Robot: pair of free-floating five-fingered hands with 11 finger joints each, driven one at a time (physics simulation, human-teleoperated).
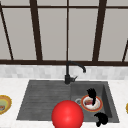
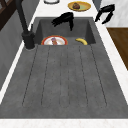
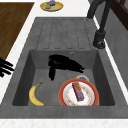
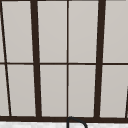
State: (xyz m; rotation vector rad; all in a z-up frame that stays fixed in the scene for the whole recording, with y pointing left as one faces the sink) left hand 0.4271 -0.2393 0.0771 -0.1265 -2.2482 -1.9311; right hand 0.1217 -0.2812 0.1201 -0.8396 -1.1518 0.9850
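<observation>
While a tall window with dark brown bars [image 4: 35, 62] fills the wall behind, a dark grey stone sink [image 2: 65, 80] lies sunk in the white worktop [image 1: 10, 85], its ribbed drainboard to the left and its deep basin to the right. A large glossy red ball [image 1: 67, 115] shows at the sink's front edge in the front view, where it covers part of the basin. A black swan-neck tap [image 1: 67, 75] stands at the back rim, between drainboard and basin.

On the basin floor, towards the back wall, lies a round white plate with a red-orange rim [image 3: 62, 92], and a small reddish oblong bar [image 3: 78, 91] rests flat on its middle. The left hand [image 3: 62, 63] hangs over the basin, just above the plate's near side. Its fingers are stretched out almost straight and its thumb points down, and it holds nothing; whether it touches the plate cannot be told. The right hand [image 1: 101, 118] hangs above the front rim at the basin's right corner, its fingers loosely spread and pointing down, with nothing in them.

A yellow banana [image 3: 33, 96] lies on the basin floor near the front wall, apart from the plate. A shallow yellow bowl with food in it [image 2: 79, 6] sits on the worktop right of the sink.
</observation>
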